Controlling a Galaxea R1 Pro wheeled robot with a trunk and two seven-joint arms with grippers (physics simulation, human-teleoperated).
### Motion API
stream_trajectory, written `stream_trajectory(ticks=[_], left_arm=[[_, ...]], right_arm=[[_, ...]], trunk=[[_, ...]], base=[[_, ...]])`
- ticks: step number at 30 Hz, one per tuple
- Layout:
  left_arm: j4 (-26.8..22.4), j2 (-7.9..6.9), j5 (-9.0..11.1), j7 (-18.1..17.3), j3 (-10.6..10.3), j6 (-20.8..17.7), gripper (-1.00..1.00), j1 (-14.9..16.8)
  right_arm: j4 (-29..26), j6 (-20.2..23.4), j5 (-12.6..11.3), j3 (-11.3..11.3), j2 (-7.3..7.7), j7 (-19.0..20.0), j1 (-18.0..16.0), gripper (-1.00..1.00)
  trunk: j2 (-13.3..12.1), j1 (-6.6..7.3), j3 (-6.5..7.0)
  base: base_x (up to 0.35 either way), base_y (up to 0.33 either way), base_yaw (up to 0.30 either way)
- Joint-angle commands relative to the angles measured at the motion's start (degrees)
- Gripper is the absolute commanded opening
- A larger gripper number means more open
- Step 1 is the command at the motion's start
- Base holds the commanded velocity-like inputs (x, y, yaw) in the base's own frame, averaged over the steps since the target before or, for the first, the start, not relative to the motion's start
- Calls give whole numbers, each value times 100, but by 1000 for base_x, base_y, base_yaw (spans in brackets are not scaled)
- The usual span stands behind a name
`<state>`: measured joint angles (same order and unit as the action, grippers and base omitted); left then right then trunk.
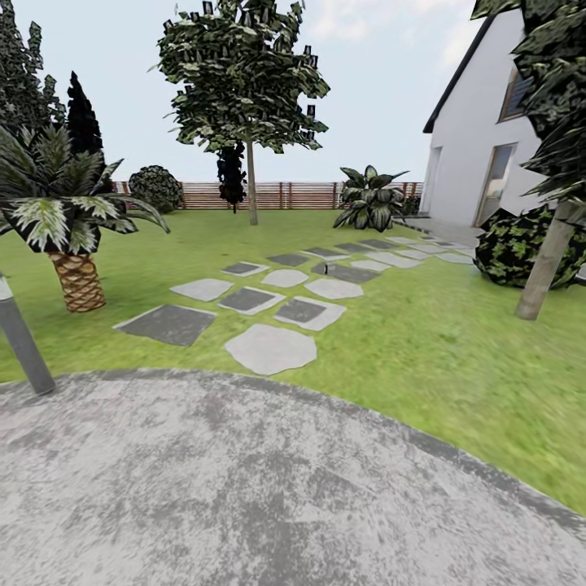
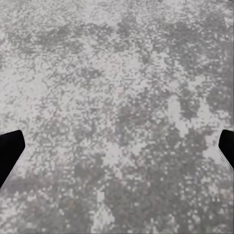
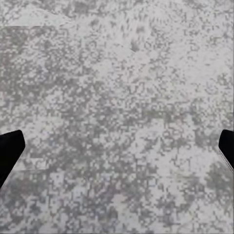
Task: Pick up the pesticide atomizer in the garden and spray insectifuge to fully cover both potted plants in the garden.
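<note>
The robot stands on the round grey patio [image 1: 268,488], looking out over the lawn [image 1: 423,334] of the garden, and it seems to be on its way rather than at work with its arms. A path of stepping stones [image 1: 270,348] runs from the patio's edge toward the white house [image 1: 480,138] and the slatted wooden fence [image 1: 285,195]. On one of the farther stones there is a small dark upright speck [image 1: 325,267] which may be the spray bottle, but it is too small to tell; if so, it lies ahead and a little to the right, well apart from both arms, standing on end. I cannot find the two small potted plants among what shows; the palm [image 1: 69,220] on the left and the broad-leaved plant [image 1: 370,199] by the fence are the bigger ones. A grey lamp post [image 1: 23,342] stands at the left edge of the patio. Both wrist cameras look straight down at speckled paving [image 2: 117,97]. The left gripper [image 2: 117,151] has its fingers spread wide apart with nothing between them, and the right gripper [image 3: 117,151] is the same. Neither arm is nearer in any useful way yet; the base would have to roll forward along the stones first.
</note>
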<state>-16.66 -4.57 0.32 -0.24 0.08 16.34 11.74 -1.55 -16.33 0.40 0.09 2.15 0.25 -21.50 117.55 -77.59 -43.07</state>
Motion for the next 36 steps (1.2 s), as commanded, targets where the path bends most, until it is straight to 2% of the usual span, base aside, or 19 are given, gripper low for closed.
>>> stream_trajectory(ticks=[1,36], left_arm=[[5,0,3,-3,0,19,100,3],[0,-9,3,-3,0,27,100,3]], right_arm=[[6,-19,4,0,-1,2,-4,100],[6,-19,4,0,-3,1,-4,100]], trunk=[[2,-3,-6],[2,-3,-6]], base=[[336,0,0],[337,0,0]])
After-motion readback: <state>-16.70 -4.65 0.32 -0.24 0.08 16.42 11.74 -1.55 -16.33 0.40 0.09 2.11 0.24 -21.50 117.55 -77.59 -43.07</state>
